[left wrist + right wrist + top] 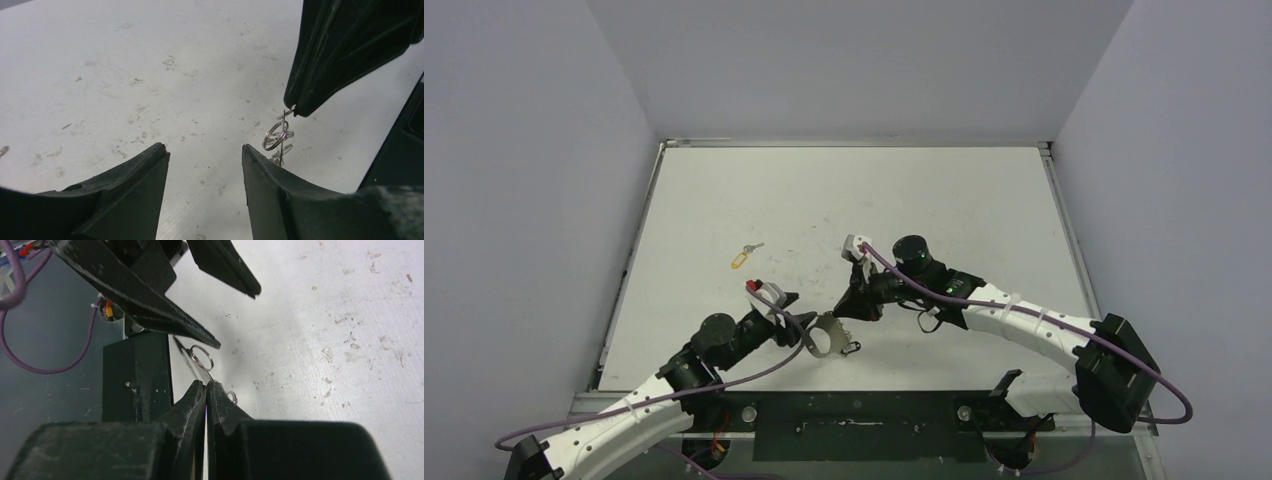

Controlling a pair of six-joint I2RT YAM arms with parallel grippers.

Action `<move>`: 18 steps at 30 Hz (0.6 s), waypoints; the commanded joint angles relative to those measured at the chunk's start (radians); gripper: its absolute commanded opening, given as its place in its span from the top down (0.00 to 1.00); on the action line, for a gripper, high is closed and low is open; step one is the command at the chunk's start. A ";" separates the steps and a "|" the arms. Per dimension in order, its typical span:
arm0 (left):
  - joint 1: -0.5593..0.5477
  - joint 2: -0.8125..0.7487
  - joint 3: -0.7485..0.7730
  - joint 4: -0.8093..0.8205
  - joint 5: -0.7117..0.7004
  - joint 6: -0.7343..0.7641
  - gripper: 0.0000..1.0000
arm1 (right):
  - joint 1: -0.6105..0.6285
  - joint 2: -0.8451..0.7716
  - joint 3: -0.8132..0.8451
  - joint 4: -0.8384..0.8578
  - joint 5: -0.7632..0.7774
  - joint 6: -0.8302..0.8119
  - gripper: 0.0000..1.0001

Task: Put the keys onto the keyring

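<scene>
The keyring (824,336), a flat silver loop, is held above the table near the front edge, between the two grippers. A small dark piece (852,348), apparently a black-framed key tag, sits at its right end. My right gripper (206,384) is shut on the keyring's chain of small rings (201,356), which also shows in the left wrist view (276,136). My left gripper (204,150) is open and empty just left of the chain, with bare table between its fingers. The key with the yellow tag (743,257) lies alone farther back on the left.
The white table (944,200) is scuffed and has a raised rim at the back and sides. The dark mounting rail (854,425) runs along the near edge, close in front of the keyring. Purple cables trail from both arms.
</scene>
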 commanded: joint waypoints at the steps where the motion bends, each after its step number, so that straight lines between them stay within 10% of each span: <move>1: -0.006 -0.080 0.089 -0.142 -0.154 -0.052 0.45 | -0.016 0.006 0.020 0.017 0.008 -0.009 1.00; 18: -0.005 0.287 0.240 -0.116 -0.048 -0.267 0.33 | -0.187 0.069 -0.105 0.182 0.065 0.155 1.00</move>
